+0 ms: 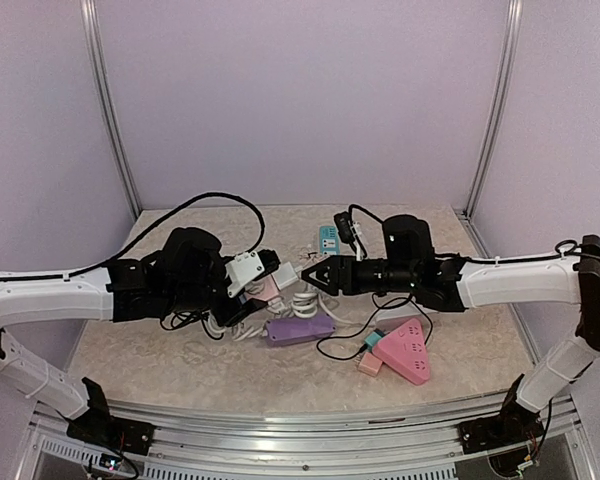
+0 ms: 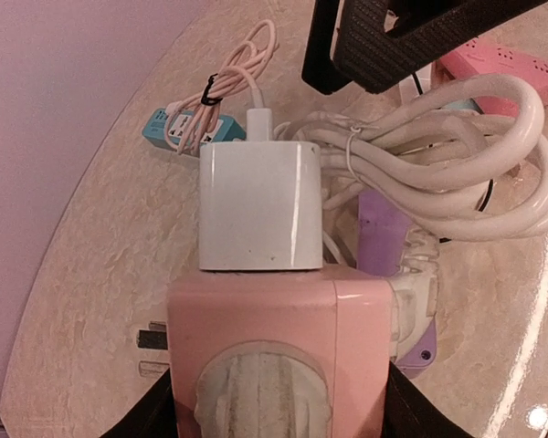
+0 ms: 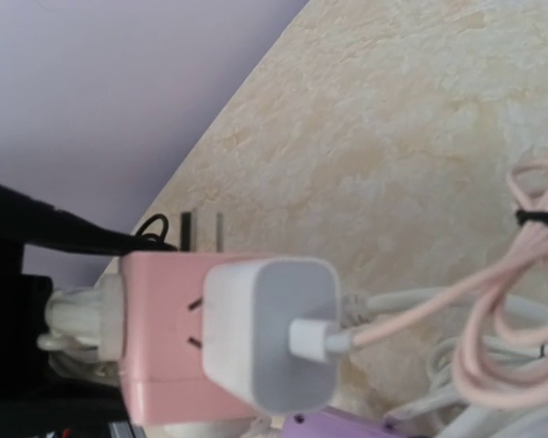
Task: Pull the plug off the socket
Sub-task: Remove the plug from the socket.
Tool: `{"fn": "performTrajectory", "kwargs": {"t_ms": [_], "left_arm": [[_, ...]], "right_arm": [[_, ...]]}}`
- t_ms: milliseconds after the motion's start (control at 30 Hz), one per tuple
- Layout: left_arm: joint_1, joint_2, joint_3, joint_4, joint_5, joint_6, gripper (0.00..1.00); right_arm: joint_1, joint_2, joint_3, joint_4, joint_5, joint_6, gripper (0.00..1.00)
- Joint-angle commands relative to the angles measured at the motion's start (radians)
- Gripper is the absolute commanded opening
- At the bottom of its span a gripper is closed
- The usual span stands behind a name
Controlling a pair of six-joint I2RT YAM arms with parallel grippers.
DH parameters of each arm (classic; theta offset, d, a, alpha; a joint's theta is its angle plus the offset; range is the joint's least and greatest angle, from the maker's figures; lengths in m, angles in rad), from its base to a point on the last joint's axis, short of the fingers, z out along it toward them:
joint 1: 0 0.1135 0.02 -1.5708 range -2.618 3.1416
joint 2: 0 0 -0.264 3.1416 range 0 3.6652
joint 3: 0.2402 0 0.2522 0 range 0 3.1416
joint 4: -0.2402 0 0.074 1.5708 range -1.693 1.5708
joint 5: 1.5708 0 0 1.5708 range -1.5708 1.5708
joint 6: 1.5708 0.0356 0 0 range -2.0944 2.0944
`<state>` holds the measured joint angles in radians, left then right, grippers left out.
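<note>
Gripping the pink socket (image 2: 274,319) in the closed left fingers (image 2: 142,420) above the desk (image 2: 119,237), with the white plug (image 2: 260,205) seated in its face. Poising the right fingers (image 2: 374,46) just beyond the plug, spread a little over halfway. Approach step, likely; next, clamping the plug's sides and pulling straight out.

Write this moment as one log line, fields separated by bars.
left gripper: holds pink socket adapter | white charger: plugged in | right gripper: near charger, not gripping

Lilac walls (image 1: 300,100), aluminium posts (image 1: 110,110), beige marbled tabletop (image 1: 180,360).
</note>
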<state>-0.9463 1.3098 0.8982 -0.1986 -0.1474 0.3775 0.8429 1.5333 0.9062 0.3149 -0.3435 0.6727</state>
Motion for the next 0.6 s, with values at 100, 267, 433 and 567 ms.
{"fn": "performTrajectory", "kwargs": {"t_ms": [100, 267, 433, 567], "left_arm": [[-0.029, -0.092, 0.005, 0.190, -0.013, 0.022, 0.10], [-0.037, -0.098, 0.004, 0.190, -0.011, 0.023, 0.10], [-0.038, -0.098, 0.005, 0.223, -0.001, 0.012, 0.10], [-0.040, -0.093, 0.007, 0.225, -0.002, 0.009, 0.10]], "right_arm": [[0.020, 0.066, 0.016, 0.105, -0.040, 0.046, 0.60], [0.022, 0.113, 0.042, 0.135, -0.058, 0.055, 0.59], [0.024, 0.152, 0.061, 0.178, -0.078, 0.072, 0.58], [0.032, 0.171, 0.083, 0.196, -0.088, 0.081, 0.57]]}}
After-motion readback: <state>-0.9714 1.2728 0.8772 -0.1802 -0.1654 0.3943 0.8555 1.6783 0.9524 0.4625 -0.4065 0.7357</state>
